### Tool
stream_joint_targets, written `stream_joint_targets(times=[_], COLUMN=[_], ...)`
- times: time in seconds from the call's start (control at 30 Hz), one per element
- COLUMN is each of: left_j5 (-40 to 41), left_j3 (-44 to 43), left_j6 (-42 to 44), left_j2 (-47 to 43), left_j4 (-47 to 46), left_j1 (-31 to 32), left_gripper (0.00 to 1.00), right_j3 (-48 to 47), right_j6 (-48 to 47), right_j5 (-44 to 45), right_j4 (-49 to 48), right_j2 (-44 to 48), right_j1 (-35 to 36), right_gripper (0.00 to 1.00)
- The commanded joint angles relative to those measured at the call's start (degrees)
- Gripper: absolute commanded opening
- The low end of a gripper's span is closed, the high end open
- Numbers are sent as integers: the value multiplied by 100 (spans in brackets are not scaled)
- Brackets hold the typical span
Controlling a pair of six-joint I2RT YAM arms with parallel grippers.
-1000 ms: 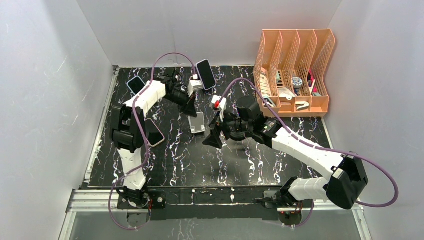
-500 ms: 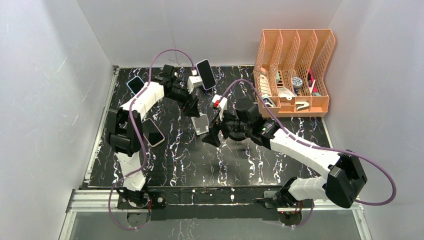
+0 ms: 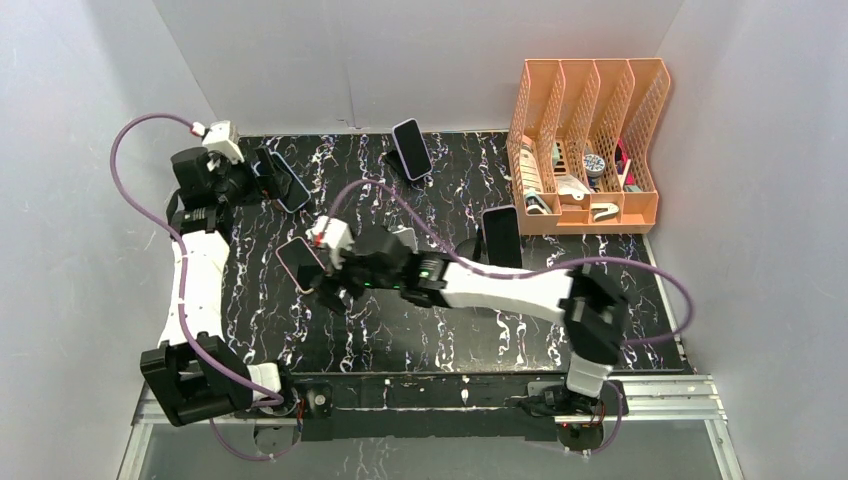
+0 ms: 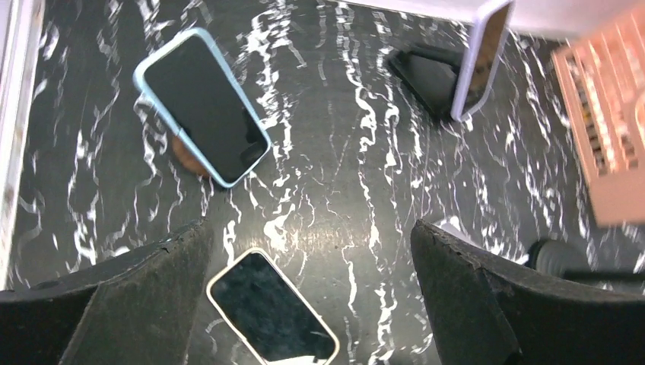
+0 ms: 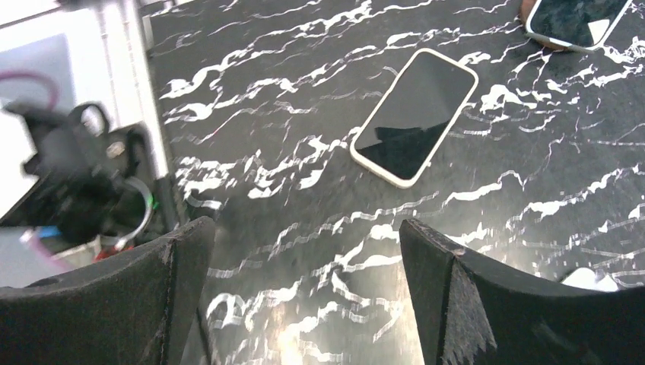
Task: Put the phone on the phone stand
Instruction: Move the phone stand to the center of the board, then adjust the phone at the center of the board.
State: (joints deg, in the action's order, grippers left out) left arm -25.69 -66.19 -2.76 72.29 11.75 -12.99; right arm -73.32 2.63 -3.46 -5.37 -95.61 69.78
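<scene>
right gripper (image 5: 304, 258) spread wide beside the flat phone (image 5: 414, 115), probably lining up a grab; left gripper (image 4: 308, 251) gapes empty

Tabletop: you have a black marble-look tabletop (image 3: 400, 340) with white veins
Walls: plain pale panels close you in, back wall (image 3: 400, 60), left wall (image 3: 80, 200), right wall (image 3: 760, 150)
Furniture: an orange mesh file rack (image 3: 590, 110) stands at your far right corner
Near edge: a silver rail (image 3: 660, 388) runs along it
Light: even, soft, with faint glare on the walls
</scene>
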Motion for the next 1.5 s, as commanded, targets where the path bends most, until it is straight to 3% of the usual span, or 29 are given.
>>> stream_joint_targets(times=[0.0,0.27,0.47,0.63,1.0,1.47], left_j5=[1360,1286,1409,1384,1358,1393], left_j3=[343,1096,1134,1237,1428,1496], left_j6=[-1777,-1958,-1838,-1810,-1659,-1613], left_j2=[120,-408,-636,-708,-597,-596], left_j4=[302,92,114,59,13,-6], left_j1=[-194,-494,-502,-500,-501,-494], left_gripper=[98,98,98,99,99,98], right_j3=[-1553,-4131,-4917,-4749,-4438,-3707], right_j6=[185,472,929,1140,1323,1162], right_j5=[1152,1992,2294,2452,1272,2172], right_j4=[897,2171,2247,1980,1426,640], right_j2=[-1308,-3472,-4241,-4362,-4542,-4251], right_j1=[171,220,211,184,56,0], right_gripper=[99,99,99,99,99,99])
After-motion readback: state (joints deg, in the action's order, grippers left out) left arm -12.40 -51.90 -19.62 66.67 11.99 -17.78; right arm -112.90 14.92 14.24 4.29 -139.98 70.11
